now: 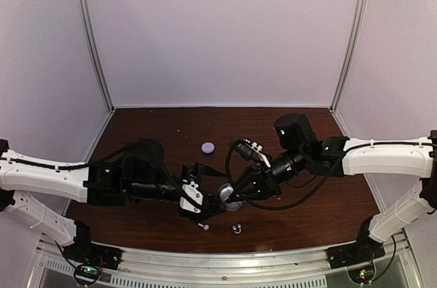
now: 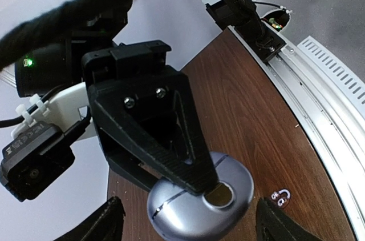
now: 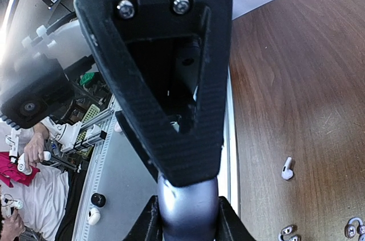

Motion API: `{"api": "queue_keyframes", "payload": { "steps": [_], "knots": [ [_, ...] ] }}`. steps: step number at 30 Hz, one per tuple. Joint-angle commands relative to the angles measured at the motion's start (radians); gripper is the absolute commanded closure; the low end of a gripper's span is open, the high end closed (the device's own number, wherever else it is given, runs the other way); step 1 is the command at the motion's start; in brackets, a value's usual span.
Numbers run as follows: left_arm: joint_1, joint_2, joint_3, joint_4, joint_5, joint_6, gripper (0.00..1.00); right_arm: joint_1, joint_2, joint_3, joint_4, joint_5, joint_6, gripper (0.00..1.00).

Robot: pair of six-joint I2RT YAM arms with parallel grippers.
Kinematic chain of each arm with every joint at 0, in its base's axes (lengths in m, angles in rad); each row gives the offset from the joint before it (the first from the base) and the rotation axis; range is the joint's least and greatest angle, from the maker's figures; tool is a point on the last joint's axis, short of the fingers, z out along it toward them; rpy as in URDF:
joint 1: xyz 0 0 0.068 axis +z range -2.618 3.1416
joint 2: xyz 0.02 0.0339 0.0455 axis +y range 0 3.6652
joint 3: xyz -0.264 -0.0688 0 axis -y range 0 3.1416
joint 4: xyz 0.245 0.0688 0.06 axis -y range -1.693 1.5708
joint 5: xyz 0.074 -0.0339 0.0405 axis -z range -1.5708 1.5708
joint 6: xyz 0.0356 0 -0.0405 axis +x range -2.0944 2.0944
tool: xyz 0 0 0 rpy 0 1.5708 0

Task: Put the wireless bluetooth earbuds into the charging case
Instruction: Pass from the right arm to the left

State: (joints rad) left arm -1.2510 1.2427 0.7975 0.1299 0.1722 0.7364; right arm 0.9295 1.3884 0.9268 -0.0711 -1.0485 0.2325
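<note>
- Earbuds (image 3: 287, 168), tiny, whitish-silver, short-stemmed, are scattered on the brown wooden table (image 1: 150, 131) near its front edge.
- They are judged light, smooth and slip-prone, and best pinched across the stem.
- Round silver-lavender charging case (image 2: 182, 215) is clamped in the right tool (image 3: 187, 224).
- Left tool (image 2: 194, 228) is spread wide, with nothing gripped.
- Lavender disc (image 1: 207, 146) lies well apart; access to the case is crowded by both tools.

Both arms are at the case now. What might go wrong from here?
1. The right gripper pinches the smooth round case across its flat faces; it may slip or twist when the left gripper, open around it, closes.
2. Both grippers crowd one spot and may collide.
3. Loose earbuds lie close by, near the front edge of the table; a dropped case could scatter them.
</note>
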Motion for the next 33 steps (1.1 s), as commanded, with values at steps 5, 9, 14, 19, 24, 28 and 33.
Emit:
{"api": "queue_keyframes", "payload": {
  "steps": [5,9,14,19,24,28,33],
  "knots": [
    [-0.013,0.038,0.050,0.072,-0.009,0.053,0.30,0.020,0.021,0.036,0.020,-0.033,-0.003,0.82],
    [-0.018,0.049,0.060,0.077,-0.014,0.054,0.35,0.024,0.031,0.044,0.021,-0.039,-0.002,0.80],
    [-0.022,0.066,0.071,0.083,-0.025,0.047,0.35,0.032,0.040,0.055,0.027,-0.042,-0.001,0.79],
    [-0.024,0.084,0.088,0.072,-0.034,0.038,0.33,0.045,0.048,0.066,0.009,-0.038,-0.012,0.77],
    [-0.025,0.095,0.100,0.059,-0.048,0.020,0.37,0.056,0.057,0.085,-0.032,-0.034,-0.044,0.76],
    [-0.024,0.085,0.098,0.070,-0.063,0.008,0.51,0.057,0.047,0.084,-0.033,-0.032,-0.050,0.75],
    [-0.025,0.055,0.064,0.139,-0.101,-0.014,0.59,0.051,0.032,0.075,-0.016,-0.027,-0.042,0.62]
  ]
}}
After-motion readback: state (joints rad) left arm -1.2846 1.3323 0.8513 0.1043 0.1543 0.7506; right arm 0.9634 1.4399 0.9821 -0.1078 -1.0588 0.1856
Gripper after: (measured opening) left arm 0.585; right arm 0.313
